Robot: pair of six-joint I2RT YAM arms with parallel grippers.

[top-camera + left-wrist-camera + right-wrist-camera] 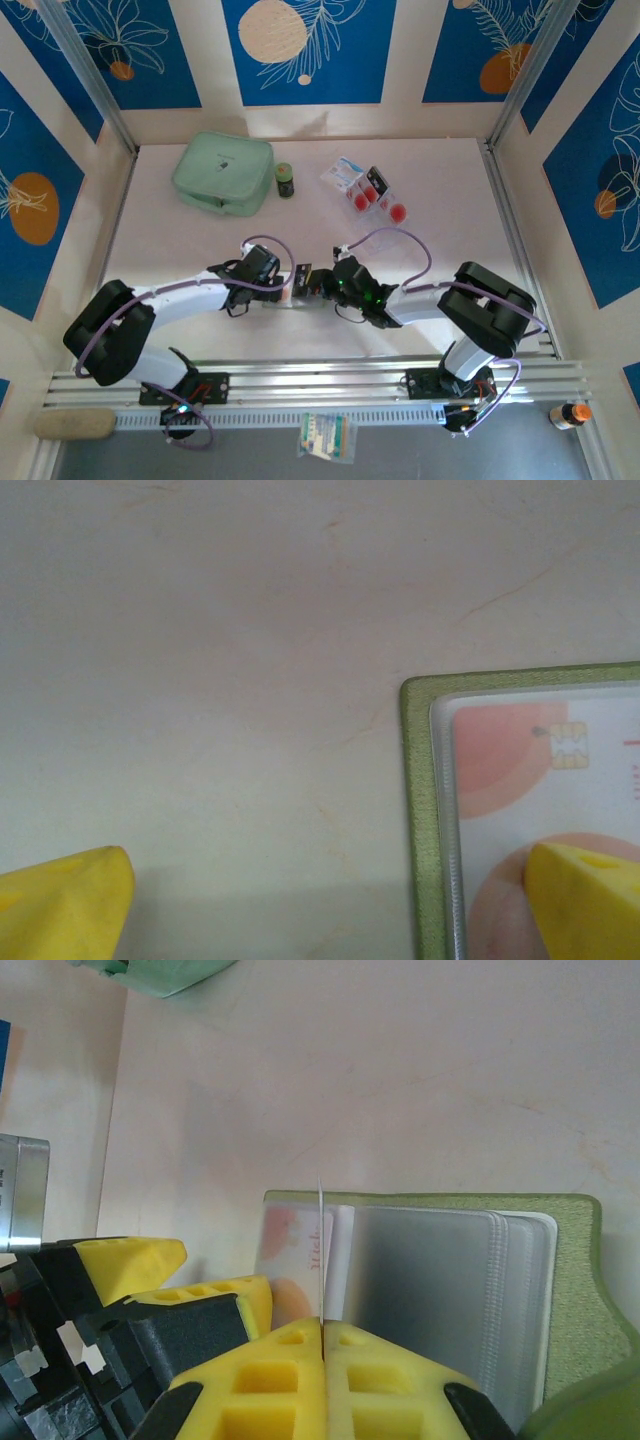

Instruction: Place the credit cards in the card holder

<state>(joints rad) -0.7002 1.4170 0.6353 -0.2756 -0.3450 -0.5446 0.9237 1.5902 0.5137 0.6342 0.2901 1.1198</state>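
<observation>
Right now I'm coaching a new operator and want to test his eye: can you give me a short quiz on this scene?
1. True or false: the right gripper pinches a card on edge at the open card holder.
2. Where do the loose cards lie? A) at the table's near edge B) on the far side, right of middle C) on top of the card holder
3. Fill in: the left gripper is ____ (open or shut).
Key: 1 true; 2 B; 3 open, its fingers wide apart.
</observation>
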